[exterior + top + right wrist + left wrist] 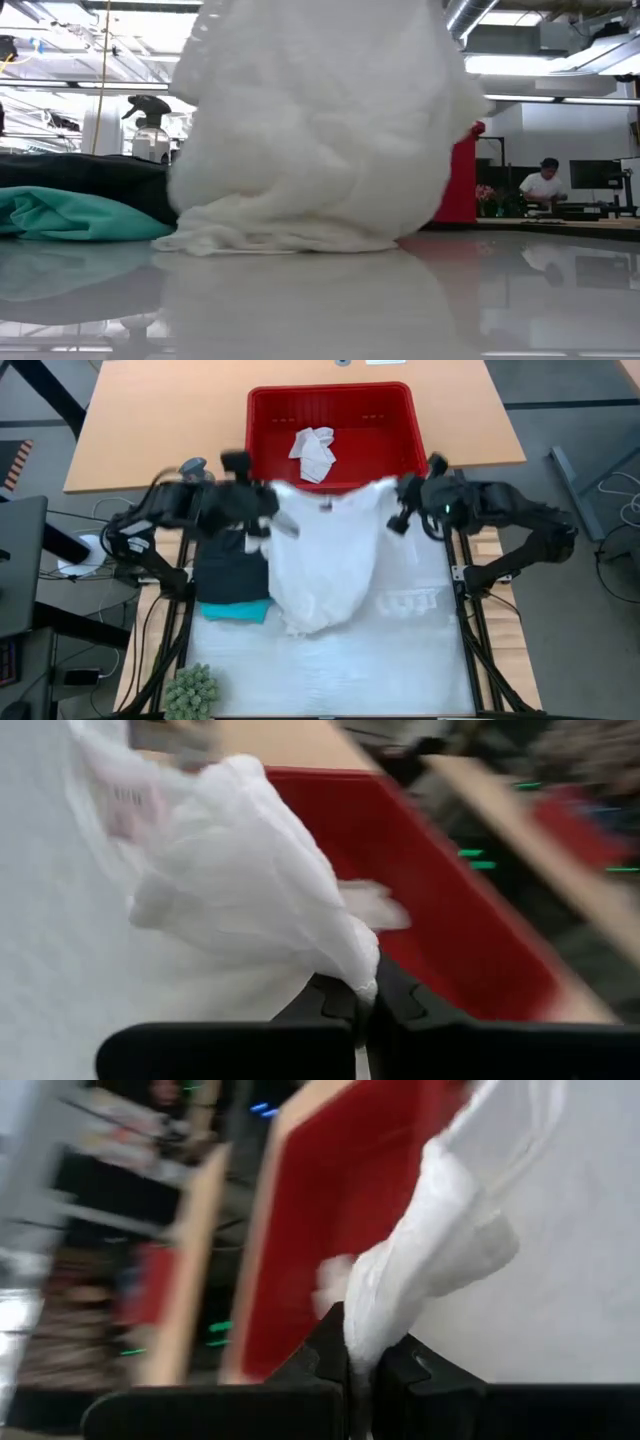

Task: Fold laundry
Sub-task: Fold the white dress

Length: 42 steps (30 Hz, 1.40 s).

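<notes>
A white shirt (325,550) hangs between my two grippers in front of the red basket (335,410); its lower end (305,622) rests bunched on the table. My left gripper (270,510) is shut on its upper left corner, my right gripper (398,505) shut on its upper right corner. A black garment (228,568) lies folded on a teal one (238,611) left of the shirt. A small white cloth (313,452) lies in the basket. My left gripper pinches the shirt's upper left corner (365,1335) between its two fingers; bunched cloth rises out of the shut tips. That corner is lifted clear and the shirt hangs down from it. My right gripper pinches the shirt's upper right corner (358,982) between its two fingers, the cloth gathered into folds there. The corner is held off the table, and the top edge (330,495) spans between both grippers.
The red basket stands at the table's far side, just behind the held shirt. A small green fuzzy plant (190,693) sits at the near left corner. The table right of the shirt is bare. Open white table surface (400,670) lies near.
</notes>
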Available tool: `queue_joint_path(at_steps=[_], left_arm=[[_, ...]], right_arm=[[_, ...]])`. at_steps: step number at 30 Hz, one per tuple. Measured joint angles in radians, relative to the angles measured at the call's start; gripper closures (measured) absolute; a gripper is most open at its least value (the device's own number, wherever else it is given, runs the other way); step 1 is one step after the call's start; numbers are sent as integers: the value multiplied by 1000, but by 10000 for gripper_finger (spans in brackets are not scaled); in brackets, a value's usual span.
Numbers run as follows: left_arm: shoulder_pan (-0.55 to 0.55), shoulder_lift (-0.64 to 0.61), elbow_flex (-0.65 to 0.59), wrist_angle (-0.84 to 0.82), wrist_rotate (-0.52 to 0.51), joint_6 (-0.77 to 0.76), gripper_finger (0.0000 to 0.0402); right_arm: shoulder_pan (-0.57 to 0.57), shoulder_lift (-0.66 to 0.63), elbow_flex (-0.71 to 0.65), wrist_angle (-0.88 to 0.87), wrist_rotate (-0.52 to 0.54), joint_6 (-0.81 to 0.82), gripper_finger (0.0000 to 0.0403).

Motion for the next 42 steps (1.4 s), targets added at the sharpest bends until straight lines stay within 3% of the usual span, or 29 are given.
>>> queue_joint_path(at_steps=[6, 12, 15, 20, 24, 27, 30, 32, 36, 39, 42], left_arm=[[201, -7, -1, 383, -20, 392, 401], [169, -26, 0, 757, 8, 681, 401], [98, -28, -1, 837, -43, 691, 401], [-109, -32, 0, 618, -209, 580, 401], [-317, -27, -11, 391, -297, 337, 401], [-463, -26, -11, 242, -159, 121, 401], [-537, -32, -12, 122, 158, -25, 401], [-541, -36, -12, 31, 229, -48, 401], [-471, -46, -13, -175, 13, 7, 401], [-337, -47, -13, -238, -147, 180, 401], [-145, -45, -13, -147, -177, 421, 401]], right_arm=[[-138, 3, 124, 44, 152, -252, 378], [-133, 3, 326, 42, 274, -392, 378], [-65, 3, 406, 21, 296, -363, 378], [127, 3, 460, -180, 297, -116, 379], [274, 17, 461, -454, 213, 230, 379], [363, 50, 456, -574, 108, 418, 379], [413, 62, 422, -564, -34, 359, 379], [406, 77, 421, -574, -21, 343, 379], [317, 87, 419, -563, 144, 264, 379], [195, 104, 419, -541, 302, 168, 379], [66, 116, 418, -423, 341, -21, 379]])
